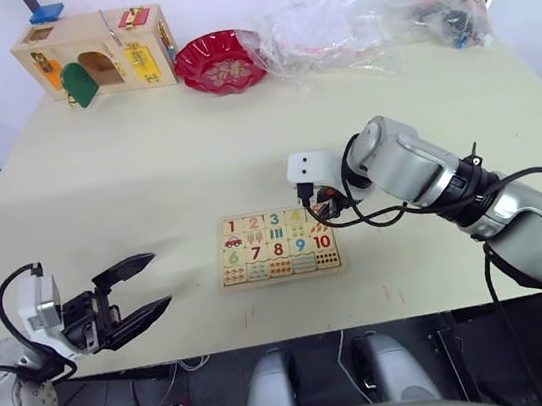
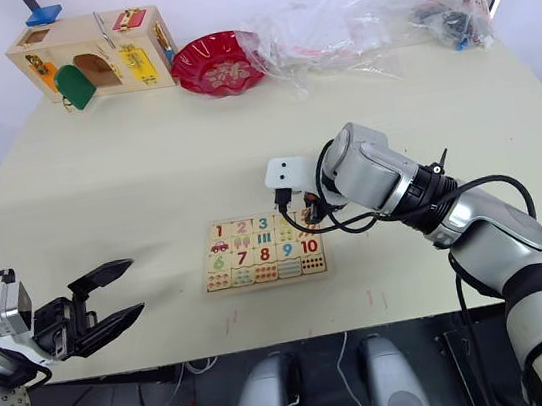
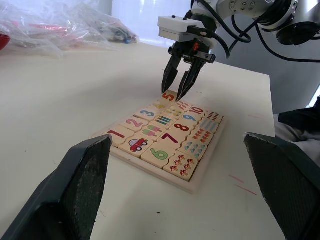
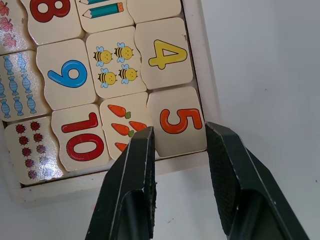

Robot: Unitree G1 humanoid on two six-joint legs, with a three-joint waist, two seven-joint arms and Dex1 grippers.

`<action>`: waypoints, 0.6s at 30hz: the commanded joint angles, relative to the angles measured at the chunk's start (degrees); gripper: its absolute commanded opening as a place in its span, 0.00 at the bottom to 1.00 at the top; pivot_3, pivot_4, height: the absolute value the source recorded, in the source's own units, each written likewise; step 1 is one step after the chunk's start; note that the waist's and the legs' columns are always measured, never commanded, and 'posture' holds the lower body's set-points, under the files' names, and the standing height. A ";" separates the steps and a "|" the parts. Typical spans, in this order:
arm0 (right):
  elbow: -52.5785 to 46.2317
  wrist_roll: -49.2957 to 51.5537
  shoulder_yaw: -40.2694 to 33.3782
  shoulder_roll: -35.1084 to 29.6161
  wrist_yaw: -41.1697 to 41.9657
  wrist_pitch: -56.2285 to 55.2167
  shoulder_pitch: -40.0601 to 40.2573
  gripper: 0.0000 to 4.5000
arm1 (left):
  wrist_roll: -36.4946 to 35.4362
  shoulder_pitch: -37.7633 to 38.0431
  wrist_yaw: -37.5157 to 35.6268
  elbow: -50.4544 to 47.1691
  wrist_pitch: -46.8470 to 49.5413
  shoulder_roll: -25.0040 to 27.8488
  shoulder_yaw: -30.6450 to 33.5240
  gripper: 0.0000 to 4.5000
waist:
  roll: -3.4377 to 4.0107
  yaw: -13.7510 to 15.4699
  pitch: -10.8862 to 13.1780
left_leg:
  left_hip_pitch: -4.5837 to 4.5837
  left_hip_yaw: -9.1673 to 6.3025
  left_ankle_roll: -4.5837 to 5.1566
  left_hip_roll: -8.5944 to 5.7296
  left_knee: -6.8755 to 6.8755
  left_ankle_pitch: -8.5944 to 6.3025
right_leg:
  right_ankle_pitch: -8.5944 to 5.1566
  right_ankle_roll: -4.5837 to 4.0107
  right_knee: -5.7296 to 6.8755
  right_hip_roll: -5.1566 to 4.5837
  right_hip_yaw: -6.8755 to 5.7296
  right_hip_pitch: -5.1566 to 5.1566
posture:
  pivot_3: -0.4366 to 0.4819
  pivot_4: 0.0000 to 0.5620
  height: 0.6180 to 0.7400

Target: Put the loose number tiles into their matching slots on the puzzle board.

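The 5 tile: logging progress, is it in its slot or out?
In. The 5 tile lies flush in the puzzle board, beside the carrots.

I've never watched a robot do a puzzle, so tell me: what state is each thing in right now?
Puzzle board: flat on the table, every visible slot filled.
Number 5 tile: seated in its corner slot, between the right gripper's fingers.
Right gripper: fingers open, just above the board.
Left gripper: fingers open, holding nothing.
Red bowl: upright.

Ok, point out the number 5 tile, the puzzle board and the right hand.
number 5 tile (image 4: 176, 121): right wrist view, on the orange digit.
puzzle board (image 4: 202, 47): right wrist view, on its raised rim.
right hand (image 3: 179, 84): left wrist view, between its fingertips.
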 commanded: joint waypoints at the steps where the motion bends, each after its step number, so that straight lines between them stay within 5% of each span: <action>1: -0.68 0.28 -0.30 -0.08 0.27 -0.26 0.33 0.20 | -0.65 0.01 -1.71 -0.71 -0.17 0.21 0.58 1.00 | 0.00 0.00 0.00 | 0.00 0.00 0.00 0.00 0.00 0.00 | 0.00 0.00 0.00 0.00 0.00 0.00 | 0.48 0.27 1.00; 5: -0.75 0.37 -0.40 -0.11 0.39 -0.34 0.36 0.20 | -0.54 -0.19 -1.71 -0.48 -0.18 0.16 0.50 1.00 | 0.00 0.00 0.00 | 0.00 0.00 0.00 0.00 0.00 0.00 | -0.02 -0.04 0.00 0.00 0.00 0.00 | 0.48 0.27 1.00; 6: -0.73 0.34 -0.46 -0.11 0.29 -0.31 0.38 0.43 | -0.49 -0.26 -1.71 -0.41 -0.22 0.13 0.45 1.00 | 0.00 0.00 0.00 | 0.00 0.00 0.00 0.00 0.00 0.00 | -0.02 -0.04 0.00 0.00 0.00 0.00 | 0.48 0.27 1.00; 9: -0.76 0.38 -0.86 -0.23 0.23 0.05 0.49 0.71 | -0.30 -0.61 -1.71 -0.20 -0.30 0.00 0.30 1.00 | 0.00 0.01 0.00 | -0.01 0.00 0.00 0.00 0.00 0.00 | -0.02 -0.03 -0.01 0.00 0.00 0.00 | 0.48 0.27 1.00; 18: -5.18 2.94 -6.25 -3.99 1.08 -0.13 1.03 0.71 | -0.26 -0.56 -1.71 -0.26 -0.32 -0.13 0.36 1.00 | -0.01 0.07 0.01 | -0.02 -0.01 0.00 0.00 0.00 0.00 | -0.04 -0.07 -0.03 -0.02 0.00 0.00 | 0.48 0.27 1.00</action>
